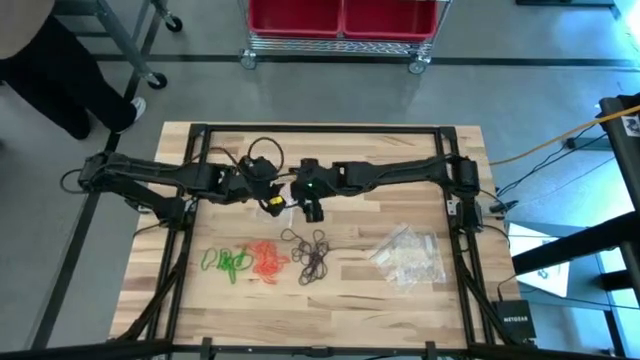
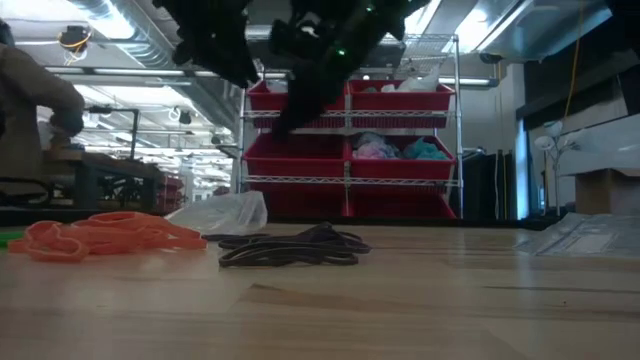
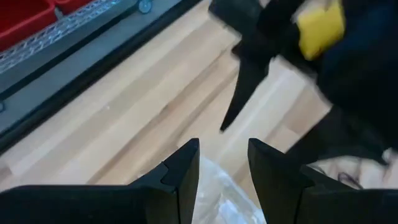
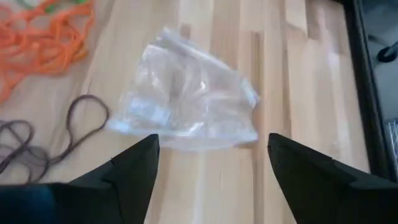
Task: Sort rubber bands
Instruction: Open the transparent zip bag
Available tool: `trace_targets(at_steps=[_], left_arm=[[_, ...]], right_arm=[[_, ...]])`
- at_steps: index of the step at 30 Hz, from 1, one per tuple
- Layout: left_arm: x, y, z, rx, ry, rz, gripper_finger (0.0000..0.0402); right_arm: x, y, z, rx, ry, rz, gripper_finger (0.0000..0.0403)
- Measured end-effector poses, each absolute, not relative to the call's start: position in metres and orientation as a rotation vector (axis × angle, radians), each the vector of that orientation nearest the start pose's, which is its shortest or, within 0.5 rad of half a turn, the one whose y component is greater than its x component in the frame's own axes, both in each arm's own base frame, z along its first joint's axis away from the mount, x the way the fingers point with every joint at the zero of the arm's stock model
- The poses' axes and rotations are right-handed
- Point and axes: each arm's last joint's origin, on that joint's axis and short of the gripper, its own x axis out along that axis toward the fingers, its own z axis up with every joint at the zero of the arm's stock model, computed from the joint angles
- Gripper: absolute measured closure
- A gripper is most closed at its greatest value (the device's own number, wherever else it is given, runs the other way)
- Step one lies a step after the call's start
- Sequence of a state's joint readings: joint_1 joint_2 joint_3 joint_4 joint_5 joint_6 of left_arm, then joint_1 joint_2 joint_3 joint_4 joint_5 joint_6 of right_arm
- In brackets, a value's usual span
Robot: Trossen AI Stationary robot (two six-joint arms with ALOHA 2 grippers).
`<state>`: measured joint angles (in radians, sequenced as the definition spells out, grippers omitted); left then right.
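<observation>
Three heaps of rubber bands lie on the wooden table: green (image 1: pixel 228 262), orange (image 1: pixel 267 258) and black (image 1: pixel 312 255). A small clear plastic bag (image 4: pixel 186 102) lies flat on the table just beyond them, also seen in the low view (image 2: pixel 220 212). My right gripper (image 4: pixel 211 140) hangs open above and before this bag, its fingers wide to either side and clear of it. My left gripper (image 3: pixel 224 146) is open too, held above the table next to the right one (image 1: pixel 313 210), with the bag showing below its gap. Neither gripper touches anything.
A pile of clear plastic bags (image 1: pixel 408 255) lies at the table's right. The black frame rails (image 1: pixel 450 200) run along the table's sides. A wire rack with red bins (image 2: pixel 345 150) stands beyond the far edge. A person (image 1: pixel 60 70) is at the far left.
</observation>
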<state>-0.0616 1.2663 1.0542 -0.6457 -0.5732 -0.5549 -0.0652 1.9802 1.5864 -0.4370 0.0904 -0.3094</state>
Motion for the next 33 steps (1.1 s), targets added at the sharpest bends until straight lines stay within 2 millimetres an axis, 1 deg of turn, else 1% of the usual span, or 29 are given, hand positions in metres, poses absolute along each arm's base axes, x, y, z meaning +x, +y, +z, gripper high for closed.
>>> trace_targets(at_steps=[3,5,8,12,15,18,20,22,24,27,30,33], left_arm=[[0.251,-0.005,0.291,-0.260,0.682,0.689,0.0271],[0.250,-0.009,0.289,-0.269,0.680,0.693,0.0271],[0.248,-0.013,0.276,-0.283,0.674,0.713,0.0271],[0.250,-0.016,0.250,-0.309,0.646,0.712,0.0271],[0.254,-0.017,0.228,-0.304,0.684,0.705,0.0271],[0.262,-0.016,0.210,-0.289,0.741,0.711,0.0271],[0.267,-0.013,0.199,-0.273,0.782,0.730,0.0271],[0.273,-0.011,0.189,-0.277,0.798,0.738,0.0271],[0.279,-0.008,0.184,-0.308,0.777,0.743,0.0271],[0.287,-0.006,0.182,-0.341,0.724,0.738,0.0271],[0.287,-0.004,0.185,-0.347,0.715,0.742,0.0271],[0.282,-0.001,0.187,-0.356,0.730,0.764,0.0271]], right_arm=[[0.430,-0.037,0.250,-0.270,0.846,-0.036,0.0111],[0.423,-0.045,0.260,-0.246,0.848,-0.062,0.0111],[0.412,-0.058,0.256,-0.203,0.879,-0.084,0.0111],[0.398,-0.073,0.236,-0.111,0.887,-0.091,0.0111],[0.390,-0.078,0.211,-0.055,0.857,-0.094,0.0111],[0.385,-0.075,0.186,-0.058,0.787,-0.079,0.0111],[0.388,-0.070,0.176,-0.079,0.691,-0.081,0.0111],[0.389,-0.067,0.164,-0.098,0.657,-0.096,0.0111],[0.392,-0.066,0.155,-0.114,0.633,-0.124,0.0111],[0.399,-0.067,0.144,-0.138,0.612,-0.153,0.0111],[0.406,-0.068,0.132,-0.177,0.602,-0.146,0.0111],[0.415,-0.070,0.126,-0.205,0.568,-0.143,0.0111]])
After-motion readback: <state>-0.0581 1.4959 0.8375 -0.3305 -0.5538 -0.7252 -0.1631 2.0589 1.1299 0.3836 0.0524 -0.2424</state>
